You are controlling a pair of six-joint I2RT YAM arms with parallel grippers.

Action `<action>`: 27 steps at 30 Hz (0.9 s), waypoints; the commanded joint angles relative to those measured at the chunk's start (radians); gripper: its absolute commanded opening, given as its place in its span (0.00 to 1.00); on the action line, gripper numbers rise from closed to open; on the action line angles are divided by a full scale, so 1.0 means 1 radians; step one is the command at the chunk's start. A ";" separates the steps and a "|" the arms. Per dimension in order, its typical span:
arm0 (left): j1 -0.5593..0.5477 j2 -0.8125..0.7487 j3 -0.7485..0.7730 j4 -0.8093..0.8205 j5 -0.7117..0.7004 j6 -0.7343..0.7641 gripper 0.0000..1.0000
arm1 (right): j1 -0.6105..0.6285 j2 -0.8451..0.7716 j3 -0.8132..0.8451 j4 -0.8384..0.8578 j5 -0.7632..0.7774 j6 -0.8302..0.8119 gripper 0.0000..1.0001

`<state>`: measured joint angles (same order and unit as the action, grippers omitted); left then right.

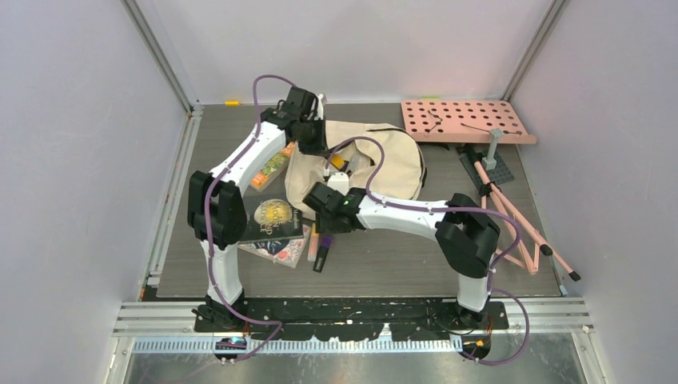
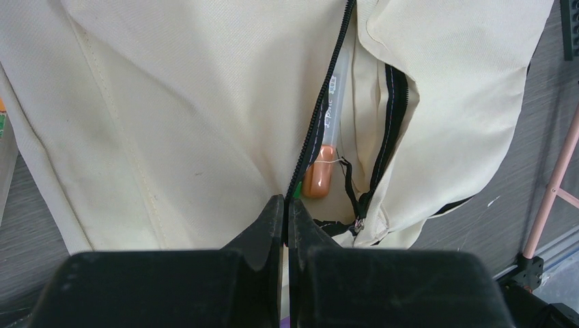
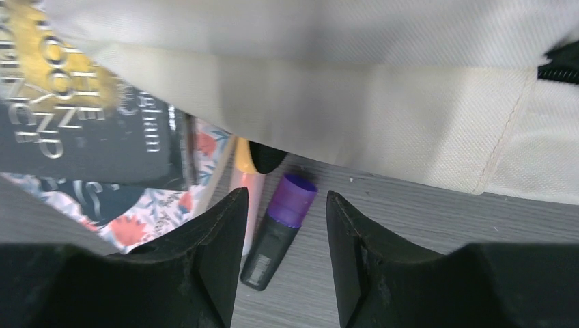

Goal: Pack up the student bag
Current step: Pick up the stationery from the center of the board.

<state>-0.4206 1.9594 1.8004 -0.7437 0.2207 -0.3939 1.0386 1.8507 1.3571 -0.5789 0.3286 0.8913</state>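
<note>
On the grey table [image 1: 384,268] the student bag [image 1: 392,160] lies unzipped with an orange-capped pen [image 2: 319,179] inside, the left gripper [image 2: 285,205] clenched on its zip edge, the right gripper [image 3: 287,198] spread open over a purple marker [image 3: 276,236] just beside it.

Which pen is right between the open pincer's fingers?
The purple-capped marker with the dark body. It lies in the gap of the right pincer, while the pink pen beside it sits off toward one finger.

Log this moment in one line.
left fingers: shut on student bag edge | right fingers: open over purple highlighter | pen: in bag opening
</note>
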 commanded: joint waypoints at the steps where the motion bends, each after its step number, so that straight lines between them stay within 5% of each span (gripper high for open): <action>1: 0.017 -0.046 0.018 0.019 -0.009 0.020 0.00 | 0.001 0.022 0.005 0.008 0.019 0.038 0.51; 27: 0.019 -0.004 0.032 0.018 0.000 0.013 0.00 | 0.046 0.137 0.055 -0.019 -0.084 -0.012 0.51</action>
<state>-0.4202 1.9594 1.8004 -0.7433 0.2211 -0.3885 1.0718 1.9732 1.3674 -0.5861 0.2604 0.8948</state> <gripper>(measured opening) 0.021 0.534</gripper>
